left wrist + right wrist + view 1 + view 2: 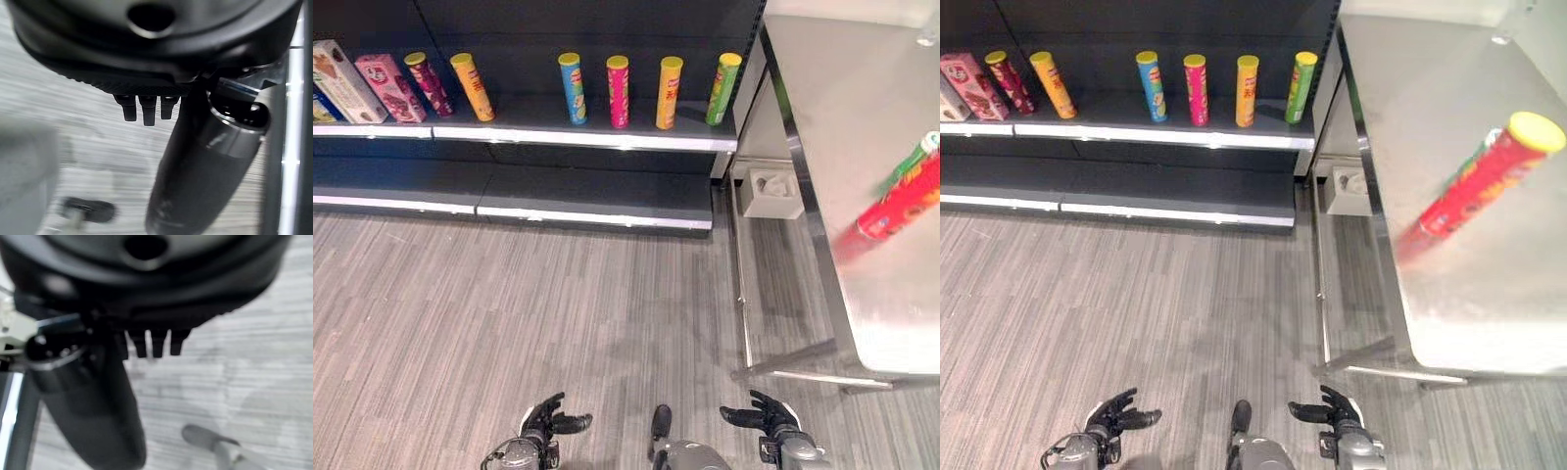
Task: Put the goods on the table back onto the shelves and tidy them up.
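From my seat, no text I can make out anywhere. The tall cans (619, 91) lined up on the shelf (578, 135) carry printed wrappers, but the lettering is too small to read. Same for the boxes (389, 87) at the shelf's left end: pictures and colour blocks, no legible words. The red can (1484, 181) on the worktop (1449, 108) has a busy label, all of it unreadable. No numbers or signs.
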Tool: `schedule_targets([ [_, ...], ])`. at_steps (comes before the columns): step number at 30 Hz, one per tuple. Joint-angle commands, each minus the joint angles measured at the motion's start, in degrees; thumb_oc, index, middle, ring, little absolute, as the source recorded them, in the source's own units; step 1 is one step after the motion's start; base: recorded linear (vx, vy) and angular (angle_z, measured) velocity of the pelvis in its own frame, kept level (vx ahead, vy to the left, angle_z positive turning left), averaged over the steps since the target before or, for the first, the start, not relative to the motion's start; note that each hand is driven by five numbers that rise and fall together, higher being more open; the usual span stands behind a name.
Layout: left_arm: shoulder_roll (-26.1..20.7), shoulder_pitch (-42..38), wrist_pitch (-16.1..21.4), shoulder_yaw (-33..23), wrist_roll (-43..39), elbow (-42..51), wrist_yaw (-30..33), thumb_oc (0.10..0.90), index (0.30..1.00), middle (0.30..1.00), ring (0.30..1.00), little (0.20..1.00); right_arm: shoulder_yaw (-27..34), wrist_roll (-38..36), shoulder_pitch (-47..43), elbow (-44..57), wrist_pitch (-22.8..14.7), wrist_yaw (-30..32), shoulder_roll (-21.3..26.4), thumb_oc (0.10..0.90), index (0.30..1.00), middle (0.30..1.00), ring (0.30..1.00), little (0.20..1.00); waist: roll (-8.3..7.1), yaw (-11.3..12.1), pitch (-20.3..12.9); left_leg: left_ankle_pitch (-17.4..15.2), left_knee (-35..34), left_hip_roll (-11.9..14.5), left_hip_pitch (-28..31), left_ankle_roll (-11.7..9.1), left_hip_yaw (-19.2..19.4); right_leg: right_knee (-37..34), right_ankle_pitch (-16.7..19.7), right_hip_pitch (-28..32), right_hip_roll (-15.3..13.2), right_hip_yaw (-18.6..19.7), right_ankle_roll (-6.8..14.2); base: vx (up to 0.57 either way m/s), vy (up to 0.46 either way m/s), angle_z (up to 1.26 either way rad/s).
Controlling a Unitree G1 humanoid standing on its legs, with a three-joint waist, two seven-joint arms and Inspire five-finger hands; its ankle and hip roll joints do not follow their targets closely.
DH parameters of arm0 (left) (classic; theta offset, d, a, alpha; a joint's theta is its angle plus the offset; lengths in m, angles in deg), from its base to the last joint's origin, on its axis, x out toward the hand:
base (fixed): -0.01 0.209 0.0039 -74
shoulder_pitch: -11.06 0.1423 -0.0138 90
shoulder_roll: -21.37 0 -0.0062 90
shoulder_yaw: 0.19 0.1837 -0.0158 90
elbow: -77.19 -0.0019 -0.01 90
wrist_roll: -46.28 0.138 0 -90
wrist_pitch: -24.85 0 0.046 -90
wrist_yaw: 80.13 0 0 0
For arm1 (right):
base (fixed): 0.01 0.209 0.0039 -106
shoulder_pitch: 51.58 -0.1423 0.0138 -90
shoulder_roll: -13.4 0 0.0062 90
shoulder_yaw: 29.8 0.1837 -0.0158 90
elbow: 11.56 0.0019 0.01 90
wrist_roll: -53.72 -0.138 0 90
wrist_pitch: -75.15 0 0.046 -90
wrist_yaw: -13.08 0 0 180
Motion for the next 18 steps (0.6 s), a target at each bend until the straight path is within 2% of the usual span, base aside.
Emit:
schedule_targets([
  [1, -2.9, 0.9, 1.5, 1.5, -2.3, 0.9, 1.8, 0.8, 0.9, 0.9, 0.9, 0.9, -3.0, -1.7, 2.8, 1.3, -1.4, 0.7, 2.8, 0.8, 0.9, 0.9, 0.9, 0.9, 0.18, 1.0, 1.9, 0.0, -34.7, 0.1, 5.4, -0.8, 2.1, -3.8, -1.1, 1.0, -2.1, 3.7, 12.1, 0.46, 0.067, -0.88],
  [5, -2.4, 1.2, 1.4, 2.0, -1.7, 0.1, 1.9, 0.8, 0.9, 0.9, 0.9, 0.9, -2.7, -1.6, 3.6, 0.0, -1.4, 1.1, 2.3, 0.8, 0.9, 0.9, 0.9, 0.9, 1.07, 1.4, 2.1, 1.6, -51.9, 1.2, 8.0, -2.2, -0.1, -3.8, -2.9, 3.1, -1.4, 4.8, 12.7, 0.29, 0.116, -0.82],
  [8, -1.8, 1.5, 1.5, 1.9, -2.0, -2.7, 2.4, 0.8, 0.9, 0.9, 0.9, 0.9, -1.9, -1.7, 4.2, -3.6, -1.4, 1.6, 1.9, 0.8, 0.9, 0.9, 0.9, 0.9, 2.66, 1.8, 1.7, 5.7, -61.2, 1.4, 9.0, -3.6, -7.4, -3.8, -4.6, 4.5, -0.2, 7.2, 12.9, 0.22, 0.207, -0.8],
  [10, -1.4, 1.7, 1.5, 1.6, -1.7, -5.1, 2.6, 0.8, 0.9, 0.9, 0.9, 0.9, -0.1, -2.2, 4.8, -5.3, -1.5, 1.8, 1.8, 0.8, 0.9, 0.9, 0.9, 0.9, 3.84, 0.9, 1.1, 5.7, -64.6, 1.8, 11.9, -4.3, -6.8, -3.8, -4.5, 4.6, -0.6, 8.6, 13.5, 0.14, 0.267, -0.36],
  [14, -1.6, 1.9, 1.4, 1.3, -1.2, -6.2, 2.3, 0.8, 0.9, 0.9, 0.9, 0.9, 1.0, -2.6, 4.9, -6.0, -1.3, 1.8, 1.9, 0.8, 0.9, 0.9, 0.9, 0.9, 4.08, 0.6, 0.6, 4.5, -65.3, 1.0, 13.2, -3.7, -6.1, -3.8, -3.8, 3.8, -1.4, 10.3, 14.0, 0.01, 0.2, -0.12],
  [17, -2.8, 2.4, 1.3, 0.9, -0.1, -7.0, 1.8, 0.8, 0.9, 0.9, 0.9, 0.9, 3.2, -4.7, 5.3, -6.2, -1.2, 1.7, 2.4, 0.8, 0.9, 0.9, 0.9, 0.9, 3.39, 0.0, 0.2, 2.0, -64.2, -0.8, 14.8, -1.4, -4.2, -2.8, -2.6, 2.6, -2.9, 14.3, 14.6, 0.02, 0.268, -0.45],
  [18, -2.8, 2.4, 1.3, 0.9, -0.1, -7.0, 1.8, 0.8, 0.9, 0.9, 0.9, 0.9, 3.3, -4.7, 5.3, -6.2, -1.2, 1.7, 2.4, 0.8, 0.9, 0.9, 0.9, 0.9, 3.38, 0.1, 0.2, 1.9, -64.2, -0.8, 14.9, -1.4, -4.1, -2.7, -2.7, 2.6, -2.9, 14.4, 14.6, 0.0, 0.232, -1.16],
])
